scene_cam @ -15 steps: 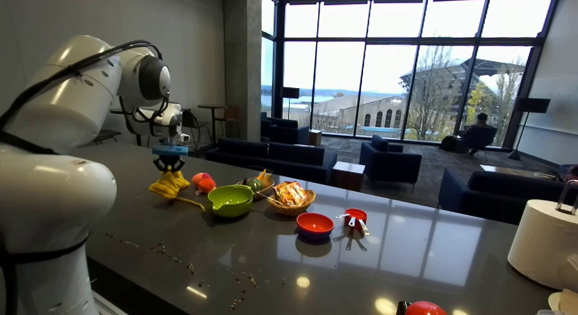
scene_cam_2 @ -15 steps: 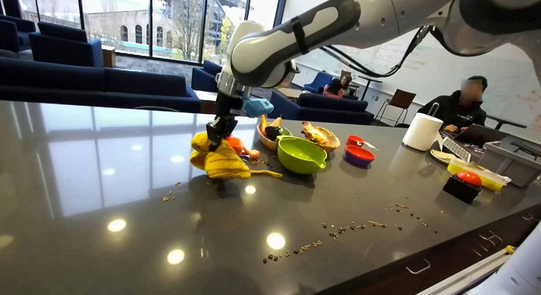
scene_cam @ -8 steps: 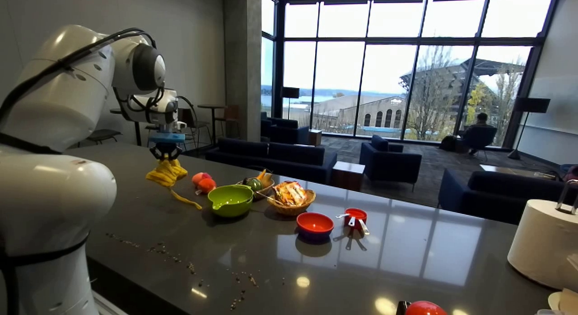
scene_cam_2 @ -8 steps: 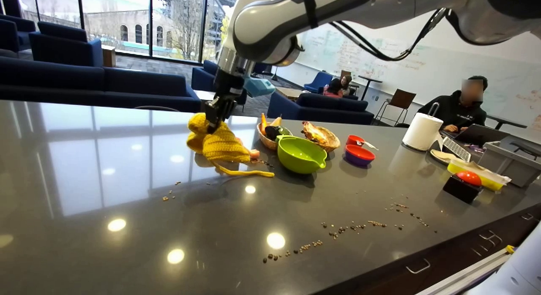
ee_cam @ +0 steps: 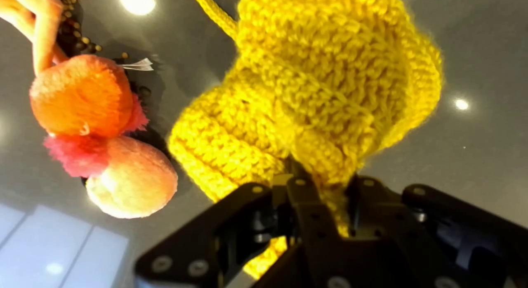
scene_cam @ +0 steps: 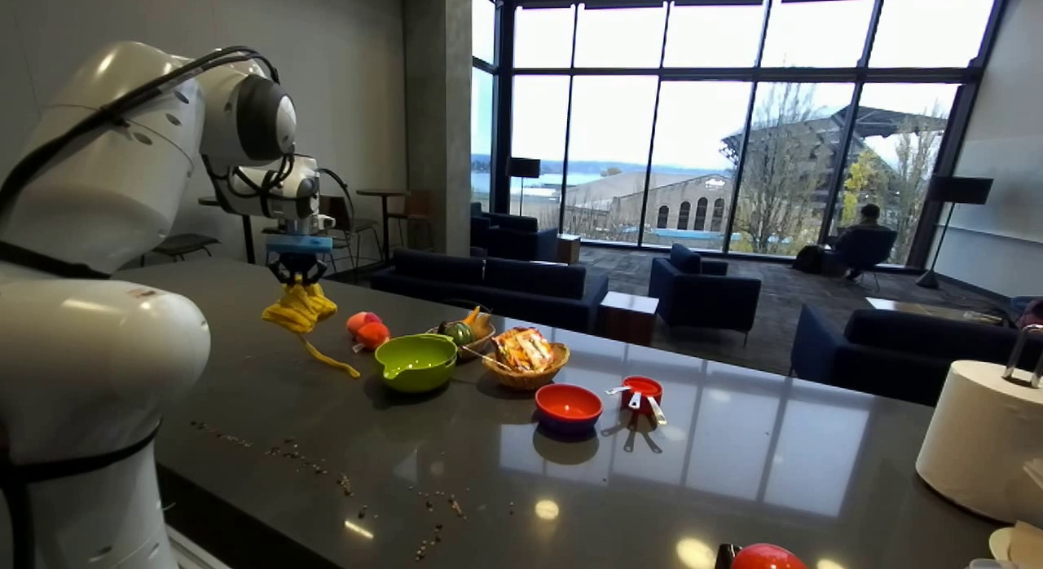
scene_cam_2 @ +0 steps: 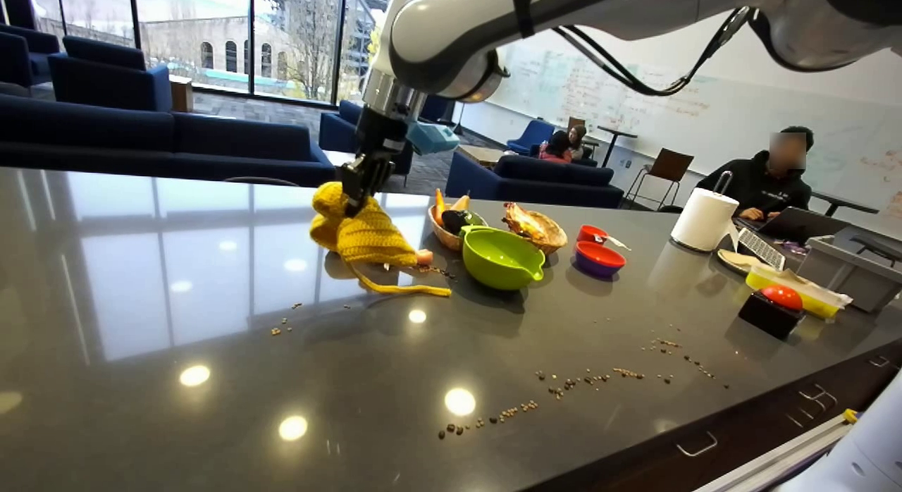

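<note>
The jaws are clenched on a bunched fold of the yellow knitted thing (ee_cam: pixel 330 73) (perhaps a hat), which hangs from the gripper (ee_cam: pixel 324 185) above the counter (scene_cam_2: pixel 352 379), near the orange toy (ee_cam: pixel 82 98). It looks light, soft, floppy and hard to damage, so a gathered fold makes a sound hold. Its folds hide the pinch itself, and its cord (scene_cam_2: pixel 409 290) touches the counter.

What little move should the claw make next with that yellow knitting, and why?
I'd probably lift slightly higher: the claw grips the yellow knitting, but its string trails low near the green bowl, so sideways travel might drag it.
</note>
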You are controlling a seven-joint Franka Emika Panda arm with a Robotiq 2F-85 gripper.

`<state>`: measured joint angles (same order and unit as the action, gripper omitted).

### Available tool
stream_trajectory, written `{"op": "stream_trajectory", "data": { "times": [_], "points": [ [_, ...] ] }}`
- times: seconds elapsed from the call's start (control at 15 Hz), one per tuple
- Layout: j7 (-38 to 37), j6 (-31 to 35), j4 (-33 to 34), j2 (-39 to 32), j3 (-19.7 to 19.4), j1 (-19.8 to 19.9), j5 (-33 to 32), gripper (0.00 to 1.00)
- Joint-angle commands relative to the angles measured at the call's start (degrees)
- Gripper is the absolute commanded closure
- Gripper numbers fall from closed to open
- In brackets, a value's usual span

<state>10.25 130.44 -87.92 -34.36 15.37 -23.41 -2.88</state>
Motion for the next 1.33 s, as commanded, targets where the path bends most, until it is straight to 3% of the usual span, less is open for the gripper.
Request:
{"op": "stream_trajectory", "data": {
  "times": [0.0, 0.13, 0.2, 0.73, 0.8, 0.87, 1.0, 1.27],
  "points": [
    [-0.2, -0.2, 0.4, -0.2, 0.4, 0.2, -0.3, 0.82],
    [-0.2, -0.3, 0.4, -0.2, 0.4, 0.2, -0.3, 0.82],
    [-0.2, -0.3, 0.4, -0.2, 0.4, 0.2, -0.3, 0.96],
    [-0.2, 0.0, 0.0, 0.6, 0.4, 0.5, -0.2, 0.96],
    [-0.3, -0.1, 0.1, 0.6, 0.4, 0.6, -0.1, 0.86],
    [-0.2, -0.2, 0.1, 0.7, 0.4, 0.6, -0.1, 0.58],
    [-0.3, -0.1, -0.1, 0.9, 0.4, 0.7, -0.1, 0.57],
    [-0.5, -0.2, -0.3, 1.3, 0.2, 0.9, -0.2, 0.34]
  ]
}}
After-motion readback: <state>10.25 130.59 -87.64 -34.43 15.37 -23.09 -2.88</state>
